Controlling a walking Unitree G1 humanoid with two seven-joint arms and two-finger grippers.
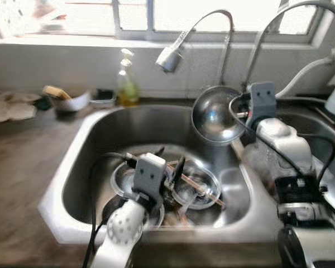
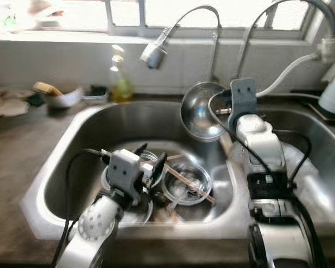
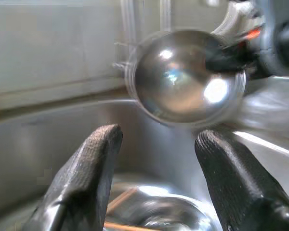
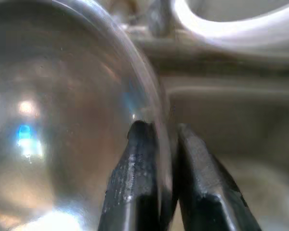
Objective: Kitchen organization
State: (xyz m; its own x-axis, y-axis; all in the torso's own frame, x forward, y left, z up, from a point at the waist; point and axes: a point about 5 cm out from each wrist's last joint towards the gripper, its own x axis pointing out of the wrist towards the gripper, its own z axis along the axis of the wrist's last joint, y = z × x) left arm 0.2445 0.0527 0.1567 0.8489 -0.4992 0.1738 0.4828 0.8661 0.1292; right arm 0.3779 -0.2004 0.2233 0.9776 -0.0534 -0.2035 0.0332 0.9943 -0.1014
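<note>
I have the right hand [image 4: 156,144] clamped on the rim of a steel bowl [image 1: 215,114], holding it tilted on edge above the divider of the double sink [image 1: 72,167], just below the faucet sprayer [image 1: 168,58]. My left hand [image 3: 156,144] sits low in the left basin with its fingers apart and gripping nothing, over clear glass dishes [image 1: 198,187] and chopsticks [image 1: 204,192]. A soap bottle [image 1: 127,84] stands on the surface behind the sink.

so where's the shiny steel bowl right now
The shiny round steel bowl is held up by its rim in the right gripper, above the sink's right side, just below the curved grey faucets.
</note>
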